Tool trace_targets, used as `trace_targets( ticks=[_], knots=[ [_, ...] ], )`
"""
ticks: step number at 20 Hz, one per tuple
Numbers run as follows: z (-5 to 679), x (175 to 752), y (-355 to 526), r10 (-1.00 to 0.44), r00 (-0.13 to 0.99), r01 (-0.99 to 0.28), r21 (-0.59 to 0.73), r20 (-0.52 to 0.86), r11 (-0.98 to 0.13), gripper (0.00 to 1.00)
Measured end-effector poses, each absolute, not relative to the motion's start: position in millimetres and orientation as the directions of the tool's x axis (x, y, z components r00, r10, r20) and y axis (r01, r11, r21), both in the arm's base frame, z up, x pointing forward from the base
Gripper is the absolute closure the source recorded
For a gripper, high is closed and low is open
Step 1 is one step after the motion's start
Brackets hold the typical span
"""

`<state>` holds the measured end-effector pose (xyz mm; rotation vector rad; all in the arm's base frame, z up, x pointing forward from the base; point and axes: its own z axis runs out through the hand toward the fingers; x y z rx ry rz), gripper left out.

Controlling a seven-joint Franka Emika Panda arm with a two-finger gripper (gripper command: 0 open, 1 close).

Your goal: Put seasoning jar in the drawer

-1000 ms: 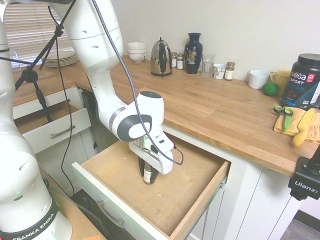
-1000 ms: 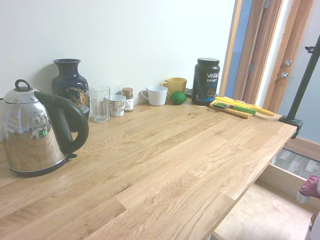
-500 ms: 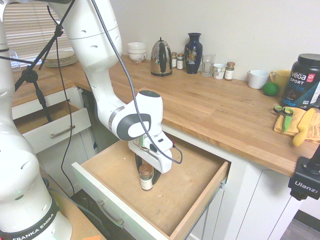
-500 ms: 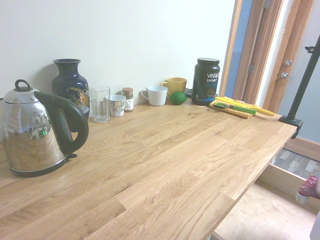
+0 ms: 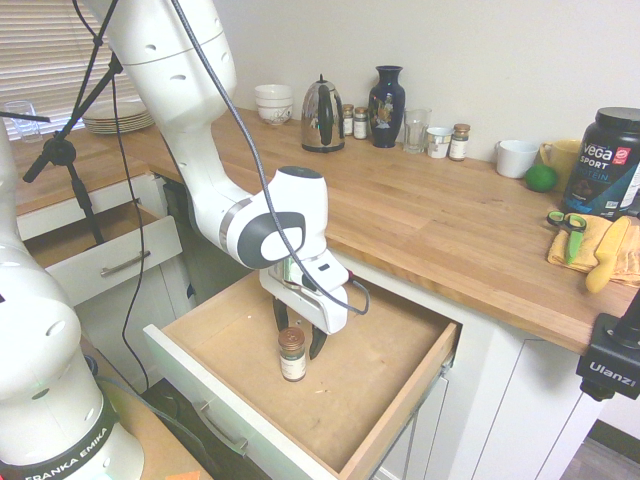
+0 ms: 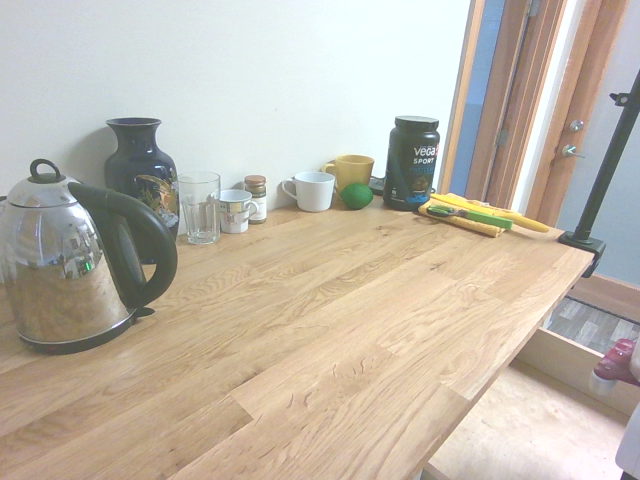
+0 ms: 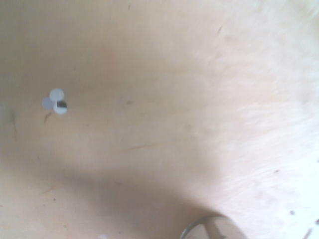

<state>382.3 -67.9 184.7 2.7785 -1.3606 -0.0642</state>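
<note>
End effector (image 5: 300, 343) spread above the drawer (image 5: 375, 385)
Seasoning jar (image 5: 292, 355) stands upright inside the drawer, apparently just clear of both fingers.

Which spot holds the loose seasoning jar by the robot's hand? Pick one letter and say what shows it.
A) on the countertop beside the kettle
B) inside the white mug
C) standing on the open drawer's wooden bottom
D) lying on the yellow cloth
C: the seasoning jar stands upright on the bare wooden bottom of the open drawer, beside the open hand.
</note>
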Motion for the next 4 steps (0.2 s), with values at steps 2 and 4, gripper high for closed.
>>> trace_targets(
  ticks=[2, 4],
  knots=[
    [193, 383, -68, -0.789, 0.614, -0.788, 0.06, -0.012, -0.613, 0.0],
    [199, 383, -69, -0.797, 0.604, -0.795, 0.066, -0.012, -0.603, 0.0]
  ],
)
